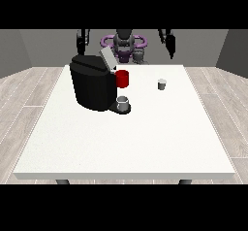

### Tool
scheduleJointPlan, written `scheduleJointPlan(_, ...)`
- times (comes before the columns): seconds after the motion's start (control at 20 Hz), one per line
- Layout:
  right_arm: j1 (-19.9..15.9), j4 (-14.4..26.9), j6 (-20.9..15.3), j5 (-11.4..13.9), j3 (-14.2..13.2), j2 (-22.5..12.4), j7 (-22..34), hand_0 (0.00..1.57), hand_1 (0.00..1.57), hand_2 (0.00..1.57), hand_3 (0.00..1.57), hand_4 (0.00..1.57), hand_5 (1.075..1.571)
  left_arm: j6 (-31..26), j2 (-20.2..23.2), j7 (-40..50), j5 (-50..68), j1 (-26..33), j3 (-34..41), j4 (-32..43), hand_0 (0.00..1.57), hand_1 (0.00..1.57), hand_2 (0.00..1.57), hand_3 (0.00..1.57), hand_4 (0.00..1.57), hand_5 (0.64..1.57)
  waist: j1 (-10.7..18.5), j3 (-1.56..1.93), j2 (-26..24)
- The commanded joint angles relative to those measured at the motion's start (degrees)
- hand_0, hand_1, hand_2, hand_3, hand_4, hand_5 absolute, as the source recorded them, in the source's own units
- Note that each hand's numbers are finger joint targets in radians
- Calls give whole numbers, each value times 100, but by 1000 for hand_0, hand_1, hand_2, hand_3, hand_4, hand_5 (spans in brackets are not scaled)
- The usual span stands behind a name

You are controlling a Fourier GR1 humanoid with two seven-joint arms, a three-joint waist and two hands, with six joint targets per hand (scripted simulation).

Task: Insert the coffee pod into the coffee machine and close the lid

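A black coffee machine (92,82) stands on the left half of the white table (131,138), its grey lid (107,59) tilted up and open. A small grey cup (123,102) sits on the machine's base. The small grey coffee pod (162,84) stands upright on the table, right of the machine. The hand at the view's left (82,40) hangs raised above and behind the machine. High beyond the table's far edge, the hand at the view's right (169,42) is well above and behind the pod. Neither hand holds anything.
The machine's red pod holder juts from its right side, above the grey cup. The robot's torso (124,45) is behind the table's far edge. The table's near half is bare white surface.
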Motion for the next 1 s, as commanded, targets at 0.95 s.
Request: scheduleJointPlan(0.95, -291, -81, -906, 69, -262, 692, -346, 0, 0, 0, 0, 134, 1571, -1098, 1106, -291, -136, -605, 639, 805, 0, 0, 0, 0, 0, 1571, -601, -63, 212)
